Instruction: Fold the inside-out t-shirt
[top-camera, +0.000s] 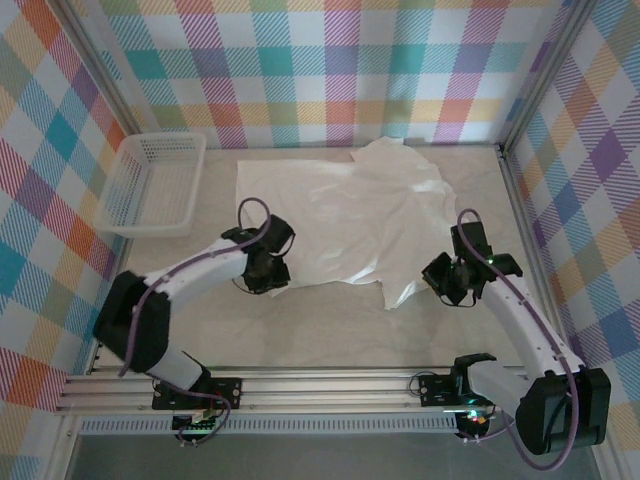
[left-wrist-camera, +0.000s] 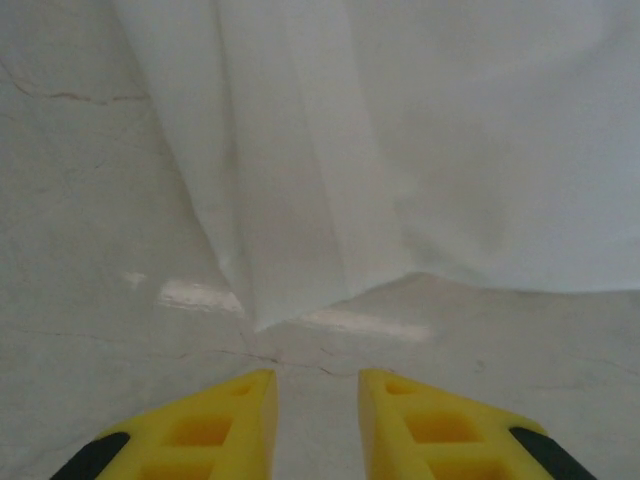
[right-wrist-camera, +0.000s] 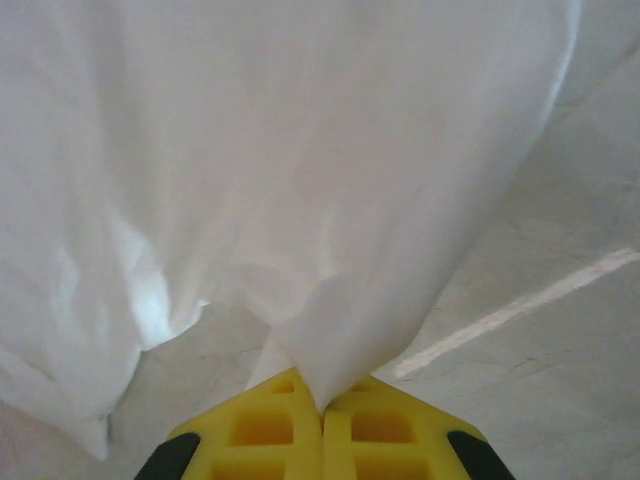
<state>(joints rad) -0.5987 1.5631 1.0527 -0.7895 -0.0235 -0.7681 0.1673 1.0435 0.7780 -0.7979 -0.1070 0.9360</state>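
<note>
- Right gripper (right-wrist-camera: 322, 395) pinched on t-shirt (right-wrist-camera: 300, 170) edge (thin bite); a tug could slip it.
- Left gripper (left-wrist-camera: 317, 400) parted, empty; hem (left-wrist-camera: 272, 298) just ahead, may bunch if nudged.

The basket (top-camera: 150, 228) lies left of the t-shirt (top-camera: 360, 215).

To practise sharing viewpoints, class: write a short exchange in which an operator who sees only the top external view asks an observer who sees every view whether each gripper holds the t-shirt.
Operator: Right side first. Is it holding anything?
Observer: Yes. The right wrist view shows the right gripper shut on a pinched fold of the white t-shirt.
Operator: And the left?
Observer: The left wrist view shows the left gripper open, its yellow fingers just short of the t-shirt's near edge, over the table.
</note>
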